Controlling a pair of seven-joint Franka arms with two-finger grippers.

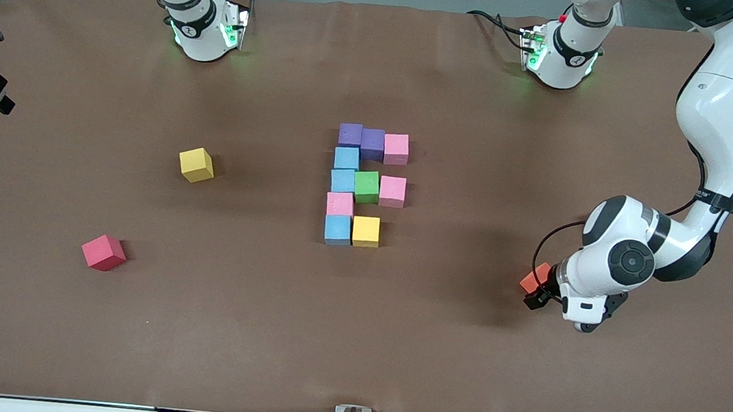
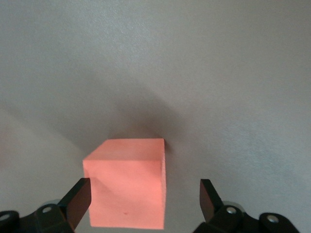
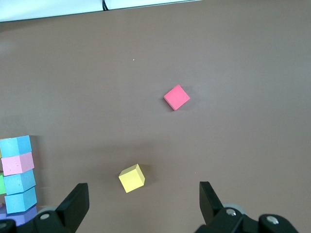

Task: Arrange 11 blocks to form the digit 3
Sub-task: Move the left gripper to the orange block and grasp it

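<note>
Toward the left arm's end of the surface (image 1: 434, 345), near mid-depth: orange block (image 1: 536, 276), with the left claw (image 2: 146, 201) spread wide around it, one finger (image 2: 77, 200) close to a face, the other (image 2: 210, 196) well clear. Off-centre closing likely to shove or twist the cube before pinching; soft foam apt to squash and slip. At mid-surface: the digit 3 (image 1: 361, 186), ten cubes placed, one gap beside its yellow cube (image 1: 365, 231); careless insertion liable to nudge neighbours. Above the right arm's end: right claw (image 3: 143, 201) spread, empty, waiting over a loose yellow cube (image 3: 131, 178) and a red cube (image 3: 176, 97). No readable writing or brand anywhere.
</note>
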